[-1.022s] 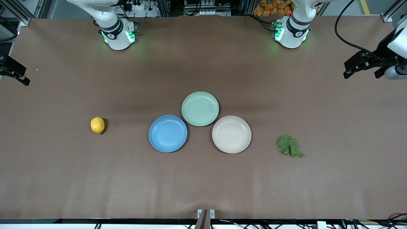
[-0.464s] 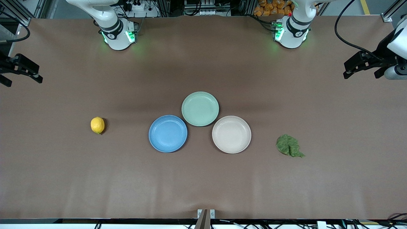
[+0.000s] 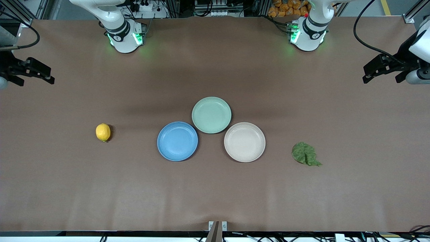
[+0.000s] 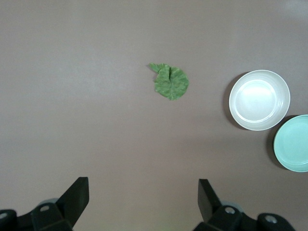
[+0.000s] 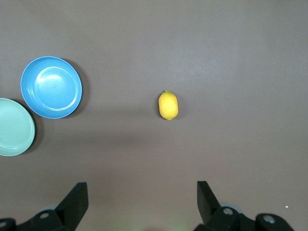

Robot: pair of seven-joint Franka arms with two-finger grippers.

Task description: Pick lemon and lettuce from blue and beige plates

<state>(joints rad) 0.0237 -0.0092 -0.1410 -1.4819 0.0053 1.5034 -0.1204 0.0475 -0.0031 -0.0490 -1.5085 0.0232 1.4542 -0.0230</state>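
The yellow lemon (image 3: pixel 103 132) (image 5: pixel 168 105) lies on the bare table toward the right arm's end, apart from the blue plate (image 3: pixel 177 141) (image 5: pixel 51 87). The green lettuce (image 3: pixel 305 154) (image 4: pixel 170 82) lies on the table toward the left arm's end, apart from the beige plate (image 3: pixel 244 142) (image 4: pixel 259 99). Both plates are empty. My right gripper (image 3: pixel 42 75) (image 5: pixel 142 202) is open and empty, high over the table's right-arm edge. My left gripper (image 3: pixel 376 72) (image 4: pixel 143 199) is open and empty, high over the left-arm edge.
An empty mint-green plate (image 3: pixel 211 115) (image 4: pixel 293 143) (image 5: pixel 14 134) touches both other plates, farther from the front camera. The two arm bases (image 3: pixel 125 35) (image 3: pixel 307 33) stand at the table's robot edge.
My right gripper has moved inward from the table's edge, toward the lemon's side. The left gripper, plates, lemon and lettuce have not moved.
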